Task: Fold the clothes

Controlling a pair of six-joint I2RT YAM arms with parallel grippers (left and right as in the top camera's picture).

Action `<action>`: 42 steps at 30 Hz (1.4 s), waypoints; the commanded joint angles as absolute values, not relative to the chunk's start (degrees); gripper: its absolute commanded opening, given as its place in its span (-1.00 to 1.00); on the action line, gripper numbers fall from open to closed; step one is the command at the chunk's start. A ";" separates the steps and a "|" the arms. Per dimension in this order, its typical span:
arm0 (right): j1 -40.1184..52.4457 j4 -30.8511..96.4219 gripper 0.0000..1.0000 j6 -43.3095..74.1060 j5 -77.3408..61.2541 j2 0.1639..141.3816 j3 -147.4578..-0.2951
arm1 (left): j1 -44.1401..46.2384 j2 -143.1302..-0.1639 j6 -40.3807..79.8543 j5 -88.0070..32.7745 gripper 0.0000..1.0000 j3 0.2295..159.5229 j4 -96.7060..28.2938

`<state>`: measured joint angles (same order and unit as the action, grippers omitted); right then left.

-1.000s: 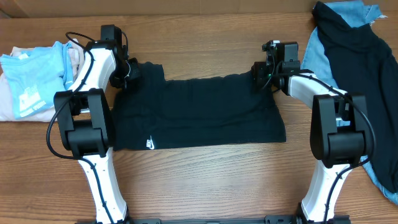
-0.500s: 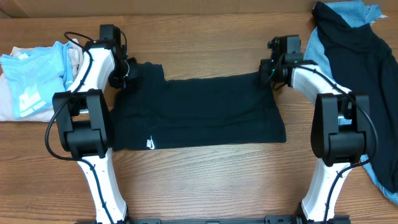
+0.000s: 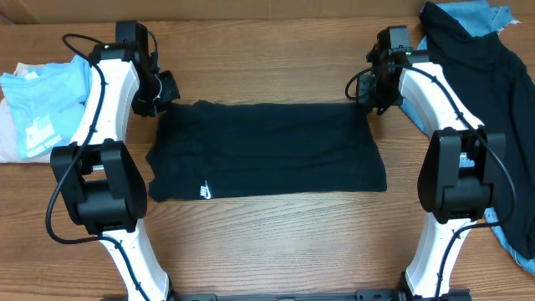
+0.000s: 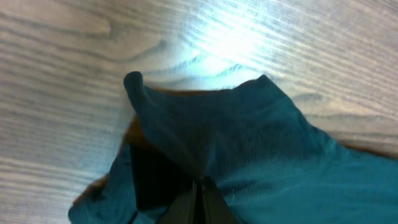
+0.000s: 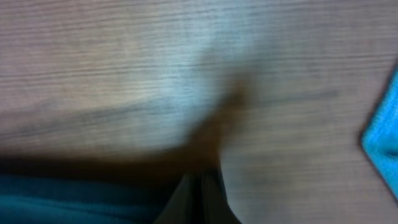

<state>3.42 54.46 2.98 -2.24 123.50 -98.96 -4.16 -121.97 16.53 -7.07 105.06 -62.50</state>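
Overhead view: the black short-sleeved T-shirt (image 3: 267, 150) of soft knit lies on the brown wooden table (image 3: 267, 242), between the two arms. It is spread as a wide rectangle, with its small white swoosh logo (image 3: 201, 193) near the front left corner. The left gripper (image 3: 163, 94) is at the far left corner of the T-shirt. In the left wrist view its fingers (image 4: 200, 198) are pressed together, and a fold of the black cloth is pinched between them and raised a little from the wood. The right gripper (image 3: 370, 96) is at the far right corner. Its wrist view is blurred, but the fingers are closed, and they seem to pinch the edge of the dark cloth (image 5: 62, 199). A light-blue tee with white print (image 3: 46, 104) lies at the left edge of the table. At the right, another black garment (image 3: 489, 92) lies on blue denim cloth (image 3: 422, 75).
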 commanded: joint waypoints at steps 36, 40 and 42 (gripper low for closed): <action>3.14 85.67 -0.74 3.22 2.50 123.76 -102.94 | -4.47 -121.14 9.80 -2.55 -0.92 100.47 -85.01; 3.14 86.39 -0.70 3.22 1.52 123.76 -102.94 | -4.43 -121.14 9.85 -3.05 -0.92 97.89 -84.16; 3.14 86.72 -0.52 3.20 -0.47 123.76 -102.91 | -4.25 -121.16 9.85 -3.68 -0.92 97.19 -83.88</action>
